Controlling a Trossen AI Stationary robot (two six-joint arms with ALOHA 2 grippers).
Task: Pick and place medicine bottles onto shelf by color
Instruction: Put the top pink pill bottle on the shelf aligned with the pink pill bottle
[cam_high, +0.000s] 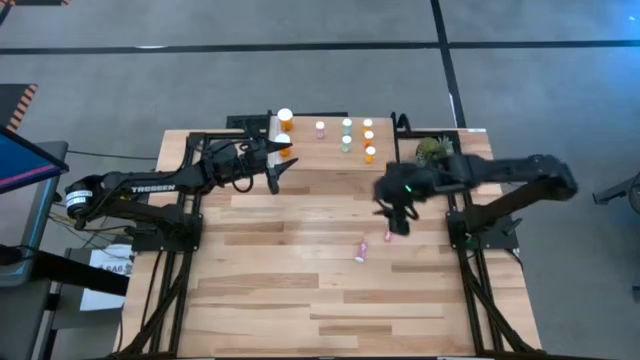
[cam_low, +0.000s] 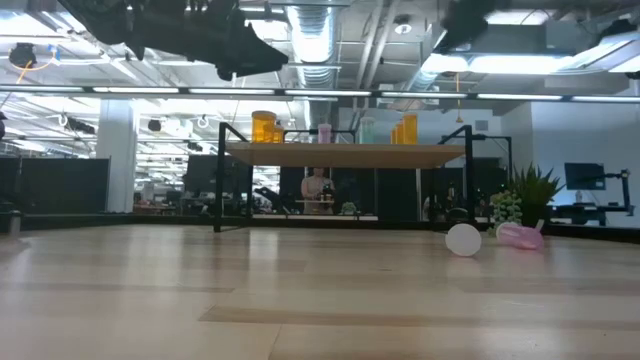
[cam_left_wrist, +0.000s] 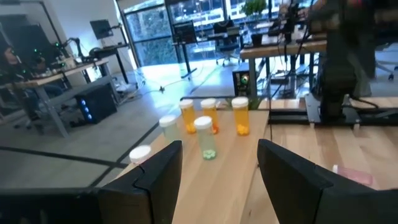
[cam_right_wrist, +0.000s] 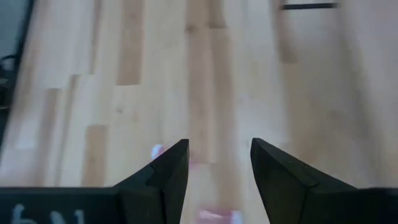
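Two pink bottles lie on their sides on the bench (cam_high: 300, 300): one (cam_high: 360, 251) mid-bench, the other (cam_high: 389, 236) just under the right hand (cam_high: 398, 222), whose fingers hang released above it. The shelf (cam_high: 325, 140) at the far edge carries orange bottles (cam_high: 369, 153) and pale green ones (cam_high: 346, 144) (a pink one (cam_high: 320, 129) too). The left hand (cam_high: 283, 158), released, hovers at the shelf's left end beside a large orange bottle (cam_high: 285, 120). A plant (cam_high: 431, 150) crowds the shelf's right end, near the right arm.
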